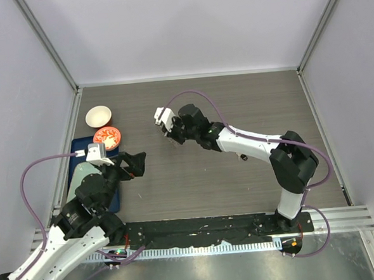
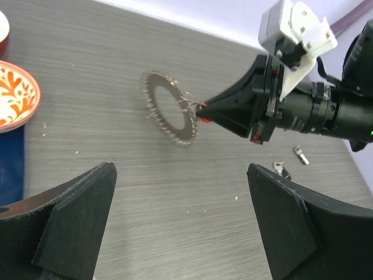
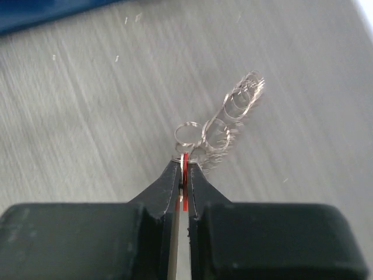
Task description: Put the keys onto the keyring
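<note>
The right claw [image 3: 183, 165] is pressed together on the red key [image 3: 183, 185], with the keyring [image 2: 170, 109] right at its tips. The keyring is flat and grey, with a jagged rim and an open centre, and stands tilted over the counter [image 2: 145, 192]. The left claw [image 2: 180, 174] is spread, well apart.

I see bare tabletop [image 1: 196, 184] before left gripper [image 1: 135, 163] | white bowl [image 1: 99, 115], orange bowl [image 1: 108, 138], blue tray [image 1: 78, 146] crowd left | right gripper [image 2: 201, 109], red key [image 3: 184, 170], keyring [image 2: 185, 133] bar centre
</note>
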